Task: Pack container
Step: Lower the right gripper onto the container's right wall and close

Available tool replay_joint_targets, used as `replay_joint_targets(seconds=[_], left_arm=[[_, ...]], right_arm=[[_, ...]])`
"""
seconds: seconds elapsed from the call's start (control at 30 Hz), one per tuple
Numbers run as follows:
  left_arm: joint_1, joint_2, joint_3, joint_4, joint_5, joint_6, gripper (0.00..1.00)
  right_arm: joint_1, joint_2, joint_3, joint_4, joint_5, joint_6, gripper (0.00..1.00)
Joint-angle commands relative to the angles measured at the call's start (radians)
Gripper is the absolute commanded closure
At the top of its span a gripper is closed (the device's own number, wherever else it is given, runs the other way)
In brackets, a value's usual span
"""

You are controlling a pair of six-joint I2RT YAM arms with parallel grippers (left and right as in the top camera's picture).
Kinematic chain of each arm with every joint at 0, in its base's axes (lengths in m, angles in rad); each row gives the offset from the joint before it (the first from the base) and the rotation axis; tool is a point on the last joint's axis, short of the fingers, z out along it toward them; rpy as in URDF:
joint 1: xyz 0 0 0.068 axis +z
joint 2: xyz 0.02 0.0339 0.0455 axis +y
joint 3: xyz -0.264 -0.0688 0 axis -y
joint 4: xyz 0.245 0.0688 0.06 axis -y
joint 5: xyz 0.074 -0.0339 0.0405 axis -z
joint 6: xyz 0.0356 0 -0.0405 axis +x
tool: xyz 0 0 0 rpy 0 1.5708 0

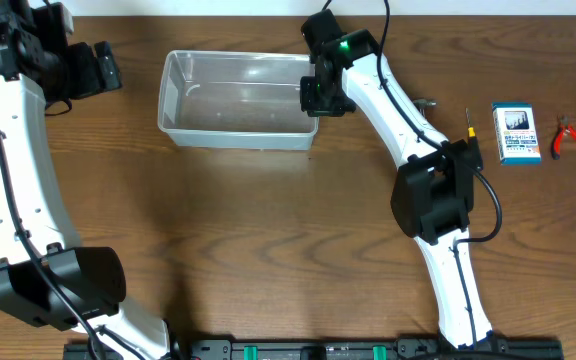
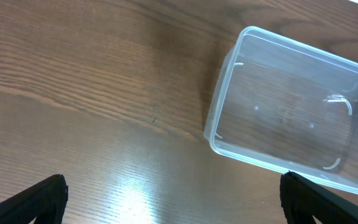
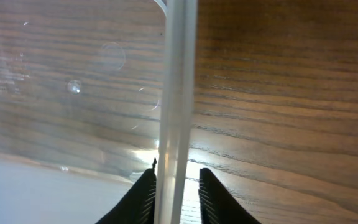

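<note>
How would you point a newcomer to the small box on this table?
Find the clear tub at the top of the overhead view, then look far right. Among the small things lying there, the box sits between a slim tool and red-handled pliers. It alone is a flat blue-and-white rectangle.

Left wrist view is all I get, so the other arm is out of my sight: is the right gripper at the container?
Observer: Yes. The right gripper straddles the right-end wall of the container, one finger inside, one outside.
Operator: Is it clamped on?
Observer: I cannot tell; the fingers sit very close to the rim on both sides.
Operator: Anything around to pack?
Observer: A blue-and-white box and red-handled pliers lie farther right, beyond that arm.
</note>
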Motion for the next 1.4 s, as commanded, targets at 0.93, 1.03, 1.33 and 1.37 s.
replay_joint_targets(seconds=[0.93,1.03,1.33,1.37], left_arm=[[0.005,0.0,0.012,-0.019,-0.005,-0.009,0.02],[0.005,0.0,0.012,-0.019,-0.005,-0.009,0.02],[0.005,-0.001,0.012,-0.018,-0.005,-0.009,0.02],[0.005,-0.001,0.012,-0.019,-0.005,-0.009,0.02]], right_arm=[[-0.01,-0.012,0.042,-0.032,0.057,0.0,0.98],[-0.018,-0.017,0.069,-0.068,0.083,0.0,0.99],[-0.023,-0.018,0.205,-0.203,0.114,-0.004,0.98],[-0.023,-0.018,0.221,-0.229,0.124,-0.004,0.99]])
